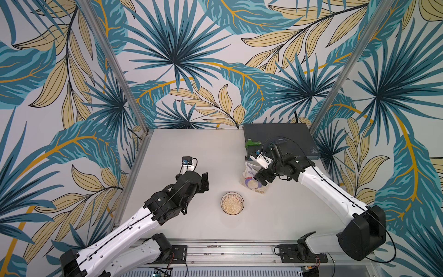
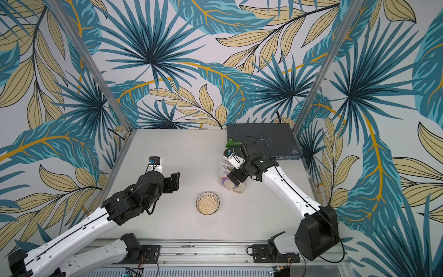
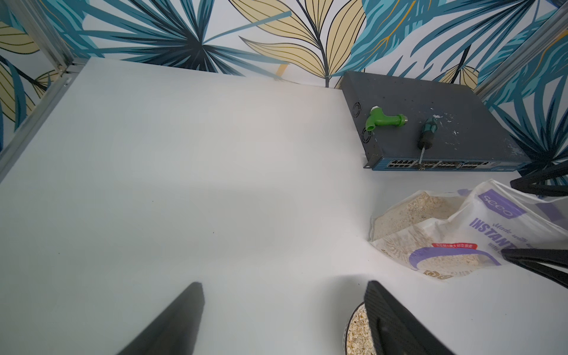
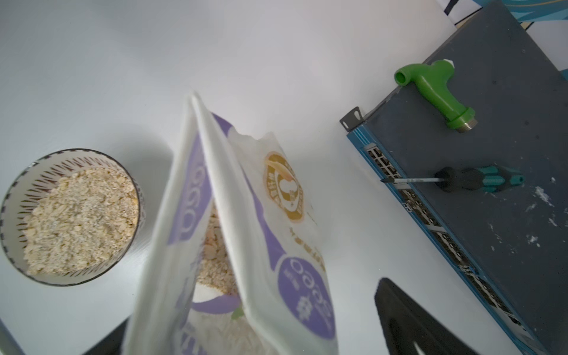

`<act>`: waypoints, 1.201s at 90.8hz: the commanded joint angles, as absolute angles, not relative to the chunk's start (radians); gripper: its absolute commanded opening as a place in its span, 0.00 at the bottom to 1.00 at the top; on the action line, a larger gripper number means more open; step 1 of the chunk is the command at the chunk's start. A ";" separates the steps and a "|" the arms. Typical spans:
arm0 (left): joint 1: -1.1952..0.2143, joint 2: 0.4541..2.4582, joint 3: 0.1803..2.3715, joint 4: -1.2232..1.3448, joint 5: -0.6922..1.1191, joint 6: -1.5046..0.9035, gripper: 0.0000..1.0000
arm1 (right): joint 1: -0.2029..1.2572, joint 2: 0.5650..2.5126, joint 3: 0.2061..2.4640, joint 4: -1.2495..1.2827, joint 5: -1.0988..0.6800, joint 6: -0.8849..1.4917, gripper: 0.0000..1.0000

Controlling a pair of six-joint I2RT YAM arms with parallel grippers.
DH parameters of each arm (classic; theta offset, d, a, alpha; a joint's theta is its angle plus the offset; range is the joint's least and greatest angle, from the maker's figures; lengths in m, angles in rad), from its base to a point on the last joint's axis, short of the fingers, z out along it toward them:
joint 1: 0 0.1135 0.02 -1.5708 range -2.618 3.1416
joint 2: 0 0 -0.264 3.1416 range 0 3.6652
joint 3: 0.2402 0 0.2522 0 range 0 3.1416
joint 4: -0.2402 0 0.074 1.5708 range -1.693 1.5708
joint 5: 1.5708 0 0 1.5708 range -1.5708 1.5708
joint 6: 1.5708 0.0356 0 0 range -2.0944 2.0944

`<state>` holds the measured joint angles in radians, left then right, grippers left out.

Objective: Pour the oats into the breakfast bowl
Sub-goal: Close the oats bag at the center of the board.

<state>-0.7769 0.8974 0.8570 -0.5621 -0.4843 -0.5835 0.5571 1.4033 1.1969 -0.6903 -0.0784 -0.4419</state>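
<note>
The oats bag (image 4: 276, 199) stands between the right claw's (image 1: 260, 178) released, downward-angled fingers; the left claw (image 3: 284, 284) hovers open.

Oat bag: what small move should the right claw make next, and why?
Probably back the right claw off the oat bag: its jaws stand open either side, the bag rests on the table, and the bowl already holds oats.
</note>
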 commanded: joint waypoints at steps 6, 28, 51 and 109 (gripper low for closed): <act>-0.774 0.895 0.845 -0.509 -0.493 -0.570 0.86 | 0.531 1.426 1.242 -0.649 -0.033 -0.410 0.86; -0.774 0.918 0.849 -0.472 -0.481 -0.547 0.86 | 0.527 1.454 1.293 -0.713 -0.160 -0.336 0.12; -0.774 0.958 0.868 -0.451 -0.478 -0.531 0.85 | 0.538 1.388 1.234 -0.624 -0.257 0.011 0.00; -0.773 0.969 0.842 -0.434 -0.471 -0.544 0.85 | 0.558 1.293 1.212 -0.762 -0.107 -0.081 0.59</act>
